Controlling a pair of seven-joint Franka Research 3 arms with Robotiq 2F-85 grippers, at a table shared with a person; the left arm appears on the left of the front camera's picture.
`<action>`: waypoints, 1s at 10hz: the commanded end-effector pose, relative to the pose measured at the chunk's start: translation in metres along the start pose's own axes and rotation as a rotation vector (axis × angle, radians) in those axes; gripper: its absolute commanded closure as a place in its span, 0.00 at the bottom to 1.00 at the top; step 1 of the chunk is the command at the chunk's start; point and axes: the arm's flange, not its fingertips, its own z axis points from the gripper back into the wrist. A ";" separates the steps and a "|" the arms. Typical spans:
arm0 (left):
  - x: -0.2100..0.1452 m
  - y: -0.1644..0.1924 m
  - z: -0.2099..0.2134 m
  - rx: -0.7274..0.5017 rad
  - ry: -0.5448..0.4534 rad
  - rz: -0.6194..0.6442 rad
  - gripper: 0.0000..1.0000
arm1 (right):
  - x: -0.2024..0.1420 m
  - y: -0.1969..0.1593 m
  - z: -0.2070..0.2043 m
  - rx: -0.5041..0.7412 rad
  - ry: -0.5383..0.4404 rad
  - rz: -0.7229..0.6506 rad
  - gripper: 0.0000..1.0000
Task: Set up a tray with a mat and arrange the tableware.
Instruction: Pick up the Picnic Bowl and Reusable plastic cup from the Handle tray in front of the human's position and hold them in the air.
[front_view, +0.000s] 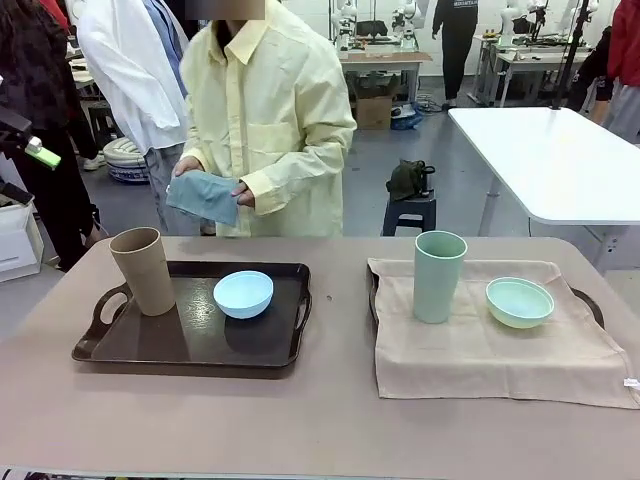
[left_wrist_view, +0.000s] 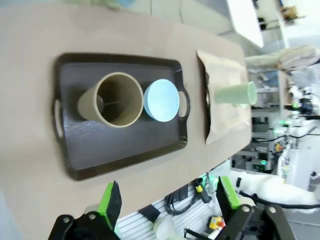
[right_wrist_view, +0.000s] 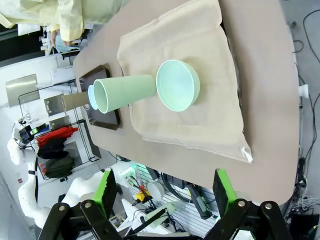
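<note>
beyond parted left fingers (left_wrist_view: 108, 202), tan tumbler (left_wrist_view: 111, 101)

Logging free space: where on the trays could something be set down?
Bare: the near strip of the dark tray, in front of tan tumbler and blue bowl; the near half of the beige mat. Crowded: its far half, with green tumbler and green bowl.

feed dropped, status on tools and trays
Left tool and right tool open, empty. Tan tumbler, blue bowl on bare tray; green tumbler, green bowl on mat. Person holding folded blue cloth.
</note>
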 end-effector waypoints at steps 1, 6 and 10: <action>0.012 -0.010 -0.011 -0.033 -0.010 -0.026 0.00 | 0.002 0.002 -0.005 0.006 0.011 0.005 0.00; 0.009 0.048 0.024 -0.201 0.052 0.264 0.00 | -0.030 -0.026 0.004 0.315 0.220 -0.019 0.00; -0.003 0.083 0.058 -0.287 0.031 0.281 0.00 | -0.060 -0.051 -0.007 0.340 0.258 -0.038 0.00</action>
